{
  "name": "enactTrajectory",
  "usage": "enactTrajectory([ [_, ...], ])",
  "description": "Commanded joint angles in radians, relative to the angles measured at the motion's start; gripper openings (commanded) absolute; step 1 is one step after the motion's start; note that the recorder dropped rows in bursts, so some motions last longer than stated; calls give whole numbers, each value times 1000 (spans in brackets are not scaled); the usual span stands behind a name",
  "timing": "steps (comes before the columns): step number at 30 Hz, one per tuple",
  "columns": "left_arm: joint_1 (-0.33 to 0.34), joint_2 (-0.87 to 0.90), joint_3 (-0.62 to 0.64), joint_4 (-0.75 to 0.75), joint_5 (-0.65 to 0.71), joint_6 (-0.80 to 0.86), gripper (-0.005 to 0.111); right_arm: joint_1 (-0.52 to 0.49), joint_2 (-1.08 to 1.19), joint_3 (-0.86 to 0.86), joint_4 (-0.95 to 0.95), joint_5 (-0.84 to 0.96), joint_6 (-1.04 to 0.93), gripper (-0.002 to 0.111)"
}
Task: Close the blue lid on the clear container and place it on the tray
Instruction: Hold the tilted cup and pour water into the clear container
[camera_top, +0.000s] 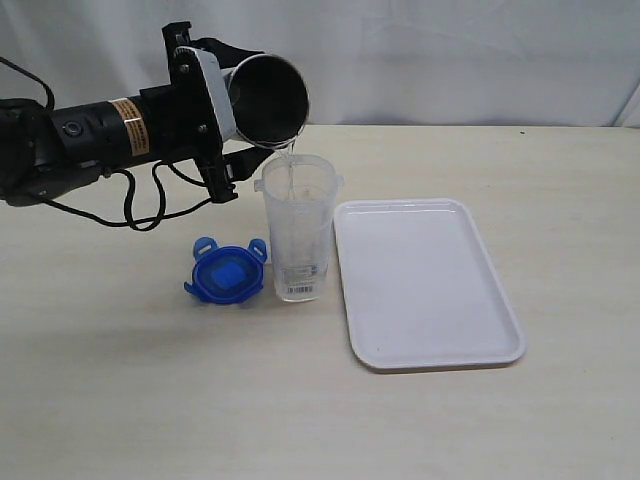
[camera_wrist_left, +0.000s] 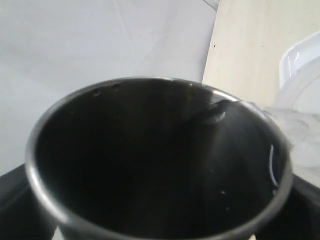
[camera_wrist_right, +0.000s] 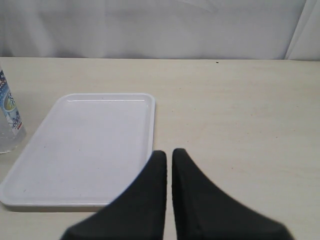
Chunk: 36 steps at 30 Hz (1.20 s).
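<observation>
Here's the wide pale wooden worktop (camera_top: 120, 400), and the flat rectangular white plastic tray (camera_top: 425, 280) lying on it is our landmark, with nothing on it. Reaching in from the far side of the container, well clear of the tray, comes the black left arm, and its left gripper (camera_top: 225, 115) is spread wide around a grey steel cup (camera_top: 268, 100), clamping it by the body. The cup is tipped hard over with its mouth above the container's rim, and that looks like the reason for the high, sideways hold. The wrist view looks straight into its dark bowl, nearly drained. Just beside the tray's long edge stands the tall clear plastic container (camera_top: 297, 235), upright, open-topped, barcode sticker low on its wall. A thin stream of water (camera_top: 291, 170) runs from the cup's lip down into it. Set that close, it should need only a short carry onto the tray later. On the container's side away from the tray lies the small round blue plastic lid (camera_top: 227, 272), flat on the worktop with its four flaps splayed out, just beside the container's base, so it's handy but not yet on. The right gripper (camera_wrist_right: 169, 165) is held well above the worktop, back from the tray, its black fingers pressed together on nothing, waiting. My read: filling first, then lid, then tray.
</observation>
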Motion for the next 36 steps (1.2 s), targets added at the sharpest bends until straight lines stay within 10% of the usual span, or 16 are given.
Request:
enactTrajectory([
  [1, -4, -21, -19, -31, -47, 18, 0, -7, -5, 2, 0, 2, -5, 5],
  [36, -4, -21, -19, -5, -45, -52, 0, -7, -5, 2, 0, 2, -5, 5],
])
